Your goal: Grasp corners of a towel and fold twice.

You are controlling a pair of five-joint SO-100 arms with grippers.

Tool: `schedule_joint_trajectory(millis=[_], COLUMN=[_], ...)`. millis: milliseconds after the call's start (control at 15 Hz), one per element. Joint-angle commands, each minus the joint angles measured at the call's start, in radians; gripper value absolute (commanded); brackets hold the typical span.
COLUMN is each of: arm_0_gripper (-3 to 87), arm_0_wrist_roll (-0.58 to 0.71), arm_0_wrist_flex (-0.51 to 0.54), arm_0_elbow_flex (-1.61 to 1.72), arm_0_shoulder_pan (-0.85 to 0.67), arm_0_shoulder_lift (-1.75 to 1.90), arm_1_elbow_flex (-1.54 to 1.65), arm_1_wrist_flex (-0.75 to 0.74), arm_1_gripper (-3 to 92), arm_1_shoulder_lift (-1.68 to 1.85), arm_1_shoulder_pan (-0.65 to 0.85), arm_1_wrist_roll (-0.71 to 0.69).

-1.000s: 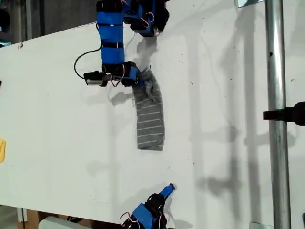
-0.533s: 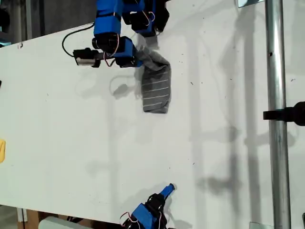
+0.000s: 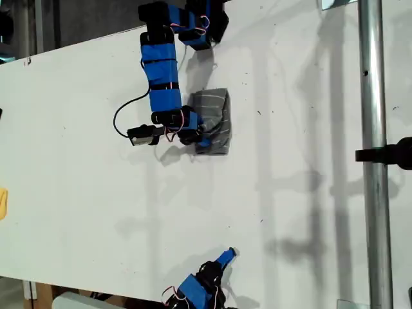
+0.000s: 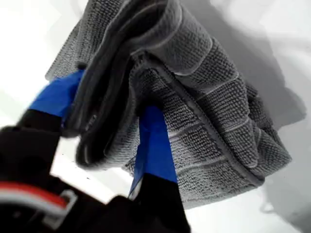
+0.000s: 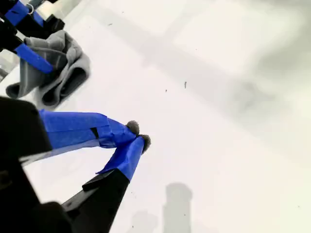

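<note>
The towel, dark grey with thin white stripes, lies doubled into a compact bundle on the white table, just below the upper arm's base in the exterior view. My first gripper is opening at the bundle's lower edge. In the first wrist view the towel shows several thick layers between the fingers of my first gripper, with one blue finger under the cloth. My second gripper rests at the exterior view's bottom edge, well apart from the cloth. Seen from its wrist, my second gripper is shut on nothing, with the towel far off.
A metal pole with a black clamp runs down the exterior view's right. A yellow object sits at that view's left edge. A black cable loops beside the first arm.
My first gripper pulled the long, stretched towel toward its arm base, then swung back down over it, so the cloth now lies doubled and much shorter. The second arm has not moved.
</note>
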Motion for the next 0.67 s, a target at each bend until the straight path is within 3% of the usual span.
schedule_joint_trajectory(millis=[0,133,333,467,600], arm_0_gripper=[-2.3,-2.3,-2.3,-2.2,-1.9], arm_0_wrist_roll=[-0.018,-0.049,-0.025,-0.002,0.035], arm_0_wrist_flex=[-0.021,-0.011,0.008,0.031,0.055], arm_0_elbow_flex=[0.003,0.028,0.066,0.072,0.091], arm_0_shoulder_pan=[-0.005,-0.025,-0.064,-0.094,-0.137], arm_0_shoulder_lift=[0.008,0.008,0.008,0.008,0.008], arm_1_elbow_flex=[-0.080,-0.006,0.376,0.680,0.936], arm_1_wrist_flex=[0.034,0.021,0.011,0.089,0.160], arm_1_gripper=[32.0,26.6,6.7,2.9,-0.3], arm_1_shoulder_lift=[0.225,0.512,1.040,1.497,1.816], arm_1_shoulder_pan=[0.064,0.160,0.307,0.357,0.310], arm_1_wrist_roll=[-0.028,-0.046,-0.078,0.002,0.097])
